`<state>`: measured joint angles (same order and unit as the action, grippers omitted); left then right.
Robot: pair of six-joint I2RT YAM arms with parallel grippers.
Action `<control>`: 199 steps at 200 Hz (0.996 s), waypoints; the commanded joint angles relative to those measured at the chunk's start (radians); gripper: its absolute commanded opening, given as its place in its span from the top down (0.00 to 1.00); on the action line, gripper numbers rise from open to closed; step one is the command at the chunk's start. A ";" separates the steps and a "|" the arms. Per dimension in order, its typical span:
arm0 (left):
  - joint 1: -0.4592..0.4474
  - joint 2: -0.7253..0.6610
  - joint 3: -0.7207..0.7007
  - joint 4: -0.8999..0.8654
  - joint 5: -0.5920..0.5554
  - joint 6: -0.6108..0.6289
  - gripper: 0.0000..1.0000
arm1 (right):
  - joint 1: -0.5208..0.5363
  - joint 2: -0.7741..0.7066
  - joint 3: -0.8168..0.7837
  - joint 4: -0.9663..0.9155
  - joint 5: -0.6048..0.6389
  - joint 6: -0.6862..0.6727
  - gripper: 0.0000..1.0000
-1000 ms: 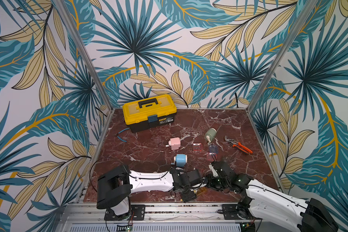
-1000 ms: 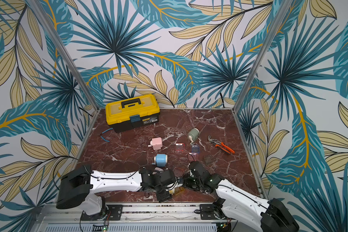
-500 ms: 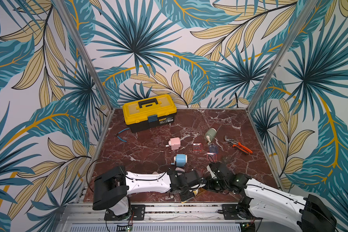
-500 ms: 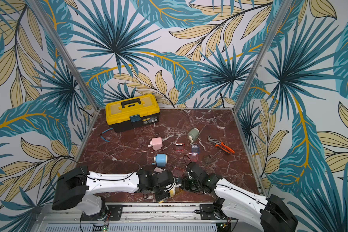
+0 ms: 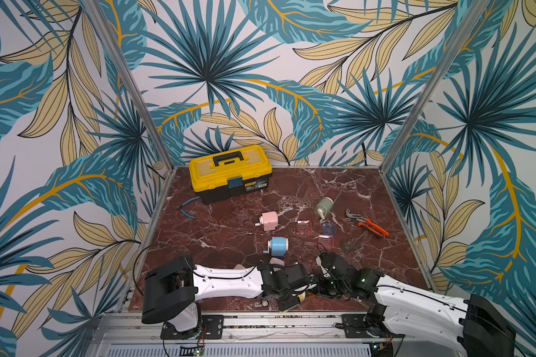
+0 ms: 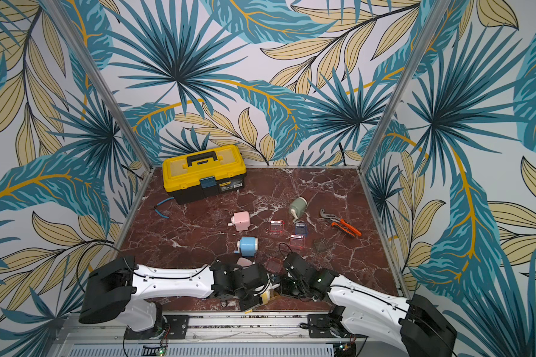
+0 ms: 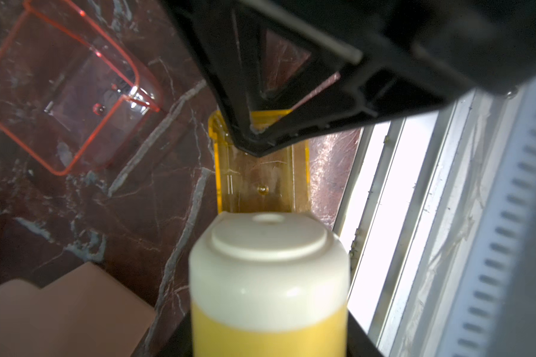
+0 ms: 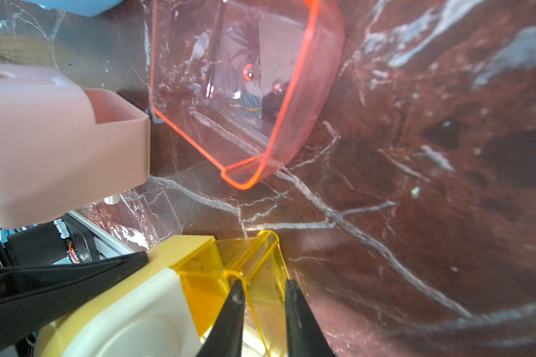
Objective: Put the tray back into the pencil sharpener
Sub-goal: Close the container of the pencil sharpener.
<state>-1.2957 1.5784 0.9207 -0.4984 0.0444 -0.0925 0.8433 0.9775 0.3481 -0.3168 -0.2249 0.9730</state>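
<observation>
The yellow-and-white pencil sharpener (image 7: pixel 270 278) (image 8: pixel 130 309) sits at the table's front edge, and my left gripper (image 5: pixel 296 298) (image 6: pixel 257 297) is shut on it. One black left finger (image 8: pixel 59 284) presses its side. The clear yellow tray (image 7: pixel 260 179) (image 8: pixel 254 262) sticks out of the sharpener's end, partly inside it. My right gripper (image 8: pixel 265 293) (image 5: pixel 317 287) (image 6: pixel 283 287) faces the left one. Its two fingers (image 8: pixel 235 309) straddle the tray's outer wall.
A loose red tray (image 8: pixel 245 92) (image 7: pixel 65 86) and a pink sharpener (image 8: pixel 44 139) lie close behind the grippers. Farther back are a blue sharpener (image 5: pixel 279 245), another pink one (image 5: pixel 270 221), a green one (image 5: pixel 324 207), more trays (image 5: pixel 326 241), pliers (image 5: pixel 369 224) and a yellow toolbox (image 5: pixel 229 173).
My left gripper has closed on the sharpener. My right gripper has shifted slightly toward the front edge, and the right jaws have narrowed on the tray.
</observation>
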 commanded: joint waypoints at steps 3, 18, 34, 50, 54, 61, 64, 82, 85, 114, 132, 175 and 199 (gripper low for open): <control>-0.010 -0.003 -0.004 0.044 0.014 0.006 0.50 | 0.010 -0.006 -0.019 0.088 -0.015 0.030 0.75; -0.013 0.000 -0.005 0.047 0.010 0.008 0.50 | 0.010 -0.015 -0.028 0.150 -0.027 0.044 0.73; -0.014 -0.004 -0.010 0.056 0.006 0.012 0.51 | 0.010 -0.035 -0.028 0.141 -0.023 0.048 0.70; -0.014 -0.012 -0.021 0.073 -0.004 0.014 0.53 | 0.011 -0.073 -0.027 0.108 0.004 0.052 0.65; -0.014 -0.012 -0.024 0.076 -0.008 0.012 0.54 | 0.010 -0.085 -0.027 0.067 0.015 0.053 0.64; -0.014 -0.015 -0.028 0.079 -0.008 0.013 0.54 | 0.009 -0.106 -0.025 0.034 0.033 0.054 0.64; -0.014 -0.014 -0.029 0.080 -0.010 0.013 0.55 | 0.008 -0.115 -0.024 0.020 0.041 0.055 0.63; -0.014 -0.013 -0.036 0.084 -0.009 0.013 0.56 | 0.008 -0.175 -0.030 -0.045 0.087 0.066 0.62; -0.015 -0.012 -0.036 0.084 -0.010 0.012 0.56 | 0.007 -0.185 -0.030 -0.053 0.097 0.068 0.62; -0.019 -0.006 -0.039 0.084 -0.006 0.014 0.56 | 0.007 -0.260 -0.025 -0.177 0.206 0.102 0.63; -0.020 -0.002 -0.037 0.084 -0.007 0.016 0.57 | 0.007 -0.271 -0.022 -0.235 0.251 0.125 0.68; -0.020 0.000 -0.036 0.089 -0.012 0.013 0.57 | 0.007 -0.143 -0.029 -0.119 0.132 0.089 0.75; -0.023 -0.001 -0.037 0.093 -0.015 0.008 0.58 | 0.007 -0.051 -0.029 -0.001 0.034 0.075 0.76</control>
<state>-1.3106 1.5711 0.8963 -0.4408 0.0246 -0.0834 0.8463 0.8612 0.3233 -0.4328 -0.0891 1.0695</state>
